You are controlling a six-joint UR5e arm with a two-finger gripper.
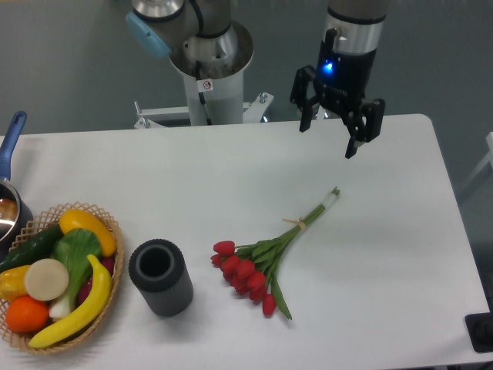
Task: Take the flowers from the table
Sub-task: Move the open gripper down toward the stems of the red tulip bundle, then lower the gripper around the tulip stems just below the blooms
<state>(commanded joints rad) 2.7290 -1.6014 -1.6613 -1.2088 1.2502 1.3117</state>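
The flowers [266, 258], a bunch of red tulips with green leaves and thin tied stems, lie flat on the white table [192, 177] right of centre, heads toward the front left and stem ends toward the back right. My gripper [327, 139] hangs over the table's back right part, above and beyond the stem ends, apart from the bunch. Its two black fingers [353, 142] are spread wide and hold nothing.
A dark grey cylinder [160, 277] stands left of the tulip heads. A wicker basket of fruit and vegetables [58, 274] sits at the front left, with a blue-handled pot [9, 193] behind it. The robot base [209, 69] rises behind the back edge.
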